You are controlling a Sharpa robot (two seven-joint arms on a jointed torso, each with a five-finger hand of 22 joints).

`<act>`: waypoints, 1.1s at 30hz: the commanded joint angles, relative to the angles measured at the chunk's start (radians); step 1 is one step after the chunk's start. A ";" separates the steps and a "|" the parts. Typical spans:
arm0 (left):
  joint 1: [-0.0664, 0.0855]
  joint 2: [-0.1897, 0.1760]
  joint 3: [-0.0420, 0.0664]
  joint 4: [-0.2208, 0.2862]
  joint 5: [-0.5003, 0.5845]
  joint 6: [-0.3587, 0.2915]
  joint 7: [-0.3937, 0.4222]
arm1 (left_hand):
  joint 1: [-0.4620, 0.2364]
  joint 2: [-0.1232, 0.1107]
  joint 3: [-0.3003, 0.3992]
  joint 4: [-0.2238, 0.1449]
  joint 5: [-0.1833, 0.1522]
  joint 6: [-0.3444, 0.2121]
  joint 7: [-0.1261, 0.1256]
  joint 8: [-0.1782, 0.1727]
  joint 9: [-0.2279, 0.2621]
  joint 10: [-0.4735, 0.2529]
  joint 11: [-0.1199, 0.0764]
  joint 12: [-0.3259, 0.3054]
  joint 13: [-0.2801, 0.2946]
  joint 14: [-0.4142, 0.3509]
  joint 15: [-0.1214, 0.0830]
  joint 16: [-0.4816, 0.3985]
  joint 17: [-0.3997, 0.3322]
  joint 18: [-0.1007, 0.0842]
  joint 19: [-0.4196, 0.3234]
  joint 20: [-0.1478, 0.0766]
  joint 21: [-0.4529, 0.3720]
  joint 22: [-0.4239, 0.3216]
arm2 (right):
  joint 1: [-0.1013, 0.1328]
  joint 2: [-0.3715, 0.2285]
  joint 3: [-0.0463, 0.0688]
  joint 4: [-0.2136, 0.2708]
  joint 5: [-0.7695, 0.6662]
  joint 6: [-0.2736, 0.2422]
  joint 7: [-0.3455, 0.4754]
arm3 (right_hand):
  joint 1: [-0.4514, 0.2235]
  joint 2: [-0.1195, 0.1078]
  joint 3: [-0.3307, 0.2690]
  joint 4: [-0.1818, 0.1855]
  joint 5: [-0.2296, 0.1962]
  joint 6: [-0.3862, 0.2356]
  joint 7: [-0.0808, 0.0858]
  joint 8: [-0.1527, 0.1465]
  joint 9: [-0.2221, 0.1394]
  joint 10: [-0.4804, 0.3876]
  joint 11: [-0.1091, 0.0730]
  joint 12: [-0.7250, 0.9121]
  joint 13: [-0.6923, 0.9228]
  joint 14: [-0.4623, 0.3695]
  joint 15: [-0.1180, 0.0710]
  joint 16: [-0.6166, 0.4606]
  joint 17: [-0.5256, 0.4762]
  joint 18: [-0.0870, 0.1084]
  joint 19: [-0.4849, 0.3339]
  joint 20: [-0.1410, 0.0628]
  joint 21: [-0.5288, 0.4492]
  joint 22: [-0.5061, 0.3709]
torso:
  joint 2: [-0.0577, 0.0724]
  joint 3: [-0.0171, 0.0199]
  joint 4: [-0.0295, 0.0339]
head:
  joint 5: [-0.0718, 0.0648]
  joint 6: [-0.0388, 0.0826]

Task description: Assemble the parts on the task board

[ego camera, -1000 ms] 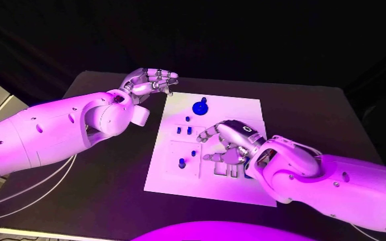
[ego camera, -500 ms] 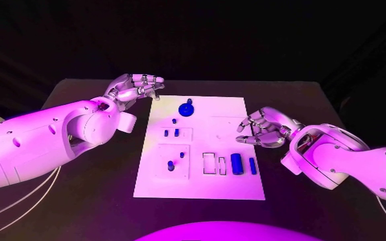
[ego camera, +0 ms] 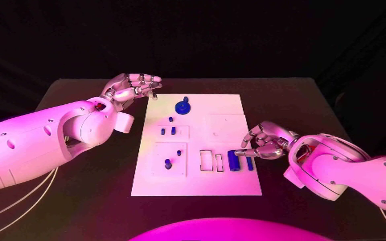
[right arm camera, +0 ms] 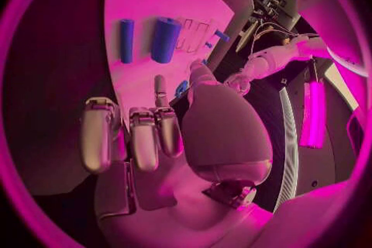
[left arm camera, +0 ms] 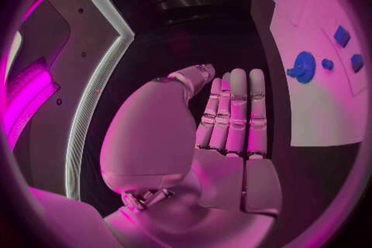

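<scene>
The white task board (ego camera: pixel 225 126) lies in the middle of the black table. At its far end stands a round blue part (ego camera: pixel 183 107), with small blue pegs (ego camera: pixel 169 131) nearer. By the near right edge a thick blue cylinder (ego camera: pixel 233 160) and a thin blue rod (ego camera: pixel 249 163) lie side by side next to two empty slots (ego camera: pixel 211 161). My right hand (ego camera: pixel 264 140) hovers at the board's right edge just beside these two, fingers loosely bent, holding nothing. My left hand (ego camera: pixel 131 89) is off the board's far left corner, also holding nothing; its fingers (left arm camera: pixel 232 111) lie straight and together.
Two more small blue pegs (ego camera: pixel 172 158) stand in the near left panel. In the right wrist view the cylinder (right arm camera: pixel 164 39) and rod (right arm camera: pixel 126 40) lie just beyond my fingertips. Black table (ego camera: pixel 80 196) surrounds the board on all sides.
The right hand has drawn off the board's middle to its right edge, uncovering the cylinder and rod. The camera has shifted. The left hand has barely moved.
</scene>
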 commanded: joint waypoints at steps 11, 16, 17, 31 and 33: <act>0.000 -0.003 0.001 0.003 0.007 0.018 0.009 | 0.002 0.007 -0.006 -0.001 0.003 0.006 0.002 0.006 -0.001 0.003 -0.002 0.005 -0.002 -0.001 -0.006 -0.007 -0.002 0.003 0.005 -0.002 -0.006 0.001 | -0.035 0.044 -0.002 -0.012 -0.131 0.056 -0.141 | -0.023 0.016 -0.020 0.000 0.018 0.015 -0.012 0.019 0.009 0.107 -0.009 0.037 0.259 0.104 -0.004 0.009 0.263 -0.025 0.070 -0.005 0.046 0.227 | 0.000 -0.0002 -0.0011 | 0.003 -0.007; -0.001 -0.003 0.001 0.003 0.007 0.019 0.008 | 0.002 0.007 -0.006 -0.001 0.003 0.006 0.002 0.006 -0.001 0.003 -0.002 0.005 -0.002 -0.001 -0.006 -0.007 -0.002 0.003 0.005 -0.002 -0.006 0.001 | -0.046 0.069 -0.002 -0.022 -0.130 0.057 -0.155 | -0.031 0.018 -0.022 0.001 0.019 0.019 -0.014 0.022 0.011 0.108 -0.010 0.039 0.261 0.104 -0.005 0.009 0.263 -0.026 0.070 -0.006 0.050 0.228 | 0.000 -0.0003 0.0002 | 0.004 -0.009; -0.001 -0.003 0.001 0.003 0.007 0.020 0.008 | 0.002 0.007 -0.006 -0.001 0.003 0.006 0.002 0.006 -0.001 0.003 -0.002 0.005 -0.002 -0.001 -0.006 -0.007 -0.002 0.003 0.005 -0.002 -0.006 0.001 | -0.047 0.073 -0.002 -0.024 -0.130 0.057 -0.158 | -0.034 0.018 -0.024 0.001 0.019 0.020 -0.015 0.023 0.012 0.108 -0.010 0.039 0.261 0.104 -0.005 0.009 0.263 -0.026 0.070 -0.006 0.051 0.228 | 0.000 -0.0003 0.0004 | 0.004 -0.009; -0.002 -0.005 0.001 0.002 0.007 0.021 0.007 | 0.001 0.007 -0.006 0.000 0.003 0.007 0.002 0.006 -0.001 0.003 -0.002 0.005 -0.002 -0.001 -0.006 -0.007 -0.002 0.003 0.005 -0.002 -0.006 0.001 | -0.068 0.116 -0.004 -0.064 -0.131 0.071 -0.196 | -0.046 0.036 -0.026 -0.001 0.020 0.039 -0.024 0.038 0.019 0.109 -0.018 0.040 0.262 0.104 -0.011 0.009 0.263 -0.028 0.072 -0.010 0.063 0.231 | -0.001 -0.0026 0.0000 | 0.006 -0.012; -0.002 -0.006 0.001 0.002 0.007 0.021 0.007 | 0.001 0.007 -0.006 0.000 0.003 0.007 0.002 0.006 -0.001 0.003 -0.002 0.005 -0.002 -0.001 -0.006 -0.007 -0.002 0.003 0.005 -0.002 -0.006 0.001 | -0.070 0.118 -0.004 -0.066 -0.132 0.063 -0.199 | -0.031 0.045 -0.018 -0.003 0.019 0.043 -0.026 0.042 0.021 0.109 -0.020 0.040 0.262 0.104 -0.013 0.009 0.263 -0.028 0.072 -0.012 0.063 0.231 | -0.001 -0.0018 0.0001 | 0.006 -0.012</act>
